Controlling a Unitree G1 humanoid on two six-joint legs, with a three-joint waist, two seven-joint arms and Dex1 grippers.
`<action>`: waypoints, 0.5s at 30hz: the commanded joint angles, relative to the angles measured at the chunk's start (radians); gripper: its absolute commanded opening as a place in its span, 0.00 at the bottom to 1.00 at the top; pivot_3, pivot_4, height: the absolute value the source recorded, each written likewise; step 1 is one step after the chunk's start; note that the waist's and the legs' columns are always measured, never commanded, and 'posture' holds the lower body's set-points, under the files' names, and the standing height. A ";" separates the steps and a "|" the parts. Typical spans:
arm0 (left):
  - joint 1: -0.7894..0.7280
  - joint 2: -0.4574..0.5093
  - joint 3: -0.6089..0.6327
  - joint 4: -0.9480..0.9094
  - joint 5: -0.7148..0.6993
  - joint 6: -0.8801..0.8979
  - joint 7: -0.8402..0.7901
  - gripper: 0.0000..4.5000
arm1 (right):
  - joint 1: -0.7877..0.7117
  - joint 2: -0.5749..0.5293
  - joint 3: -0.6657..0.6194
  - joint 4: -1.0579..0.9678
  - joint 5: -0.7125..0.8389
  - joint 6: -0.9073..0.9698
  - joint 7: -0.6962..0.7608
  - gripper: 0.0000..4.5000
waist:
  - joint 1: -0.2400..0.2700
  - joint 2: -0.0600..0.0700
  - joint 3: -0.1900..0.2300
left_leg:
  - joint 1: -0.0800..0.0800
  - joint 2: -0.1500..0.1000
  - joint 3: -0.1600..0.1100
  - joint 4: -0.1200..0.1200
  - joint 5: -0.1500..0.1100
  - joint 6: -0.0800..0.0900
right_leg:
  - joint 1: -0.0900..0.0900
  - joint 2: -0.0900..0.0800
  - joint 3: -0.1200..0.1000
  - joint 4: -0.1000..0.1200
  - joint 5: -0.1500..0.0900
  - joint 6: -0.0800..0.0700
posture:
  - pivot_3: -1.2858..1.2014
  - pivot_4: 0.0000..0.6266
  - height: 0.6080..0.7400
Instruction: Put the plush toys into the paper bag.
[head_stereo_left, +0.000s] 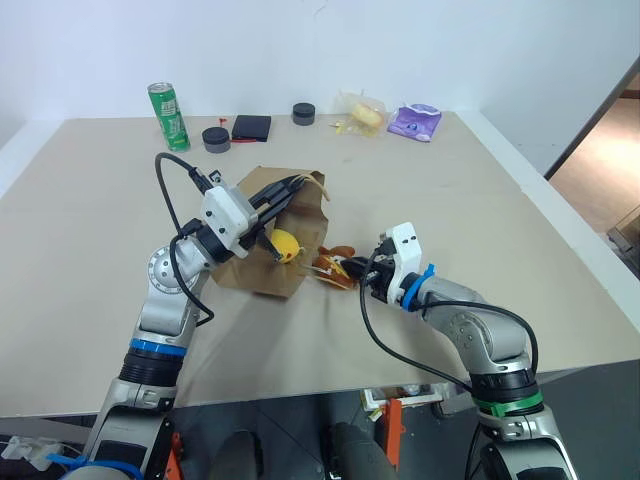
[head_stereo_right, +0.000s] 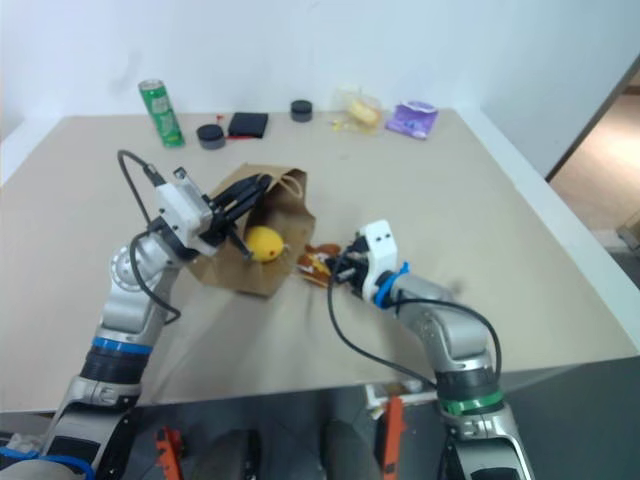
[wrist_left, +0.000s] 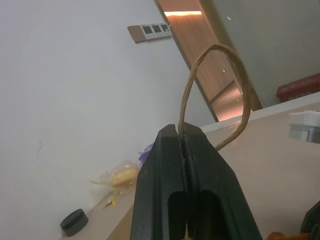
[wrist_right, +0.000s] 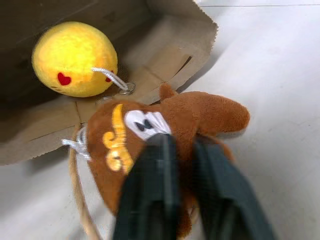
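Right wrist view: bear plush (wrist_right: 165, 125), gold emblem, unreadable.

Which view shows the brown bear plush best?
Right wrist view: the brown bear plush sits close up, face and gold stitching visible, with the right gripper closing on it at the paper bag mouth. The eye views show it small and partly hidden behind the gripper.
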 joint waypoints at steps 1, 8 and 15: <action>-0.011 -0.001 0.006 -0.029 -0.012 -0.007 0.007 0.00 | -0.029 0.066 -0.121 -0.081 0.138 -0.029 0.023 0.01 | 0.000 0.000 0.000 | 0.000 0.000 0.000 0.000 0.000 0.000 | 0.000 0.000 0.000 0.000 0.000 0.000 | 0.52 0.24 1.00; -0.010 -0.007 0.002 -0.030 -0.013 -0.007 0.005 0.00 | -0.142 0.210 -0.104 -0.058 0.189 -0.046 -0.025 0.01 | -0.001 0.000 0.000 | -0.002 0.000 -0.001 0.000 0.000 0.000 | -0.001 0.001 0.000 0.000 0.000 0.000 | 0.52 0.24 1.00; -0.005 -0.005 0.005 -0.045 -0.006 -0.006 0.013 0.00 | -0.178 0.266 -0.008 0.013 0.126 -0.094 0.001 0.01 | 0.003 0.000 0.000 | -0.003 0.001 -0.001 -0.001 0.000 0.000 | -0.002 0.001 -0.001 0.000 0.000 -0.001 | 0.52 0.24 1.00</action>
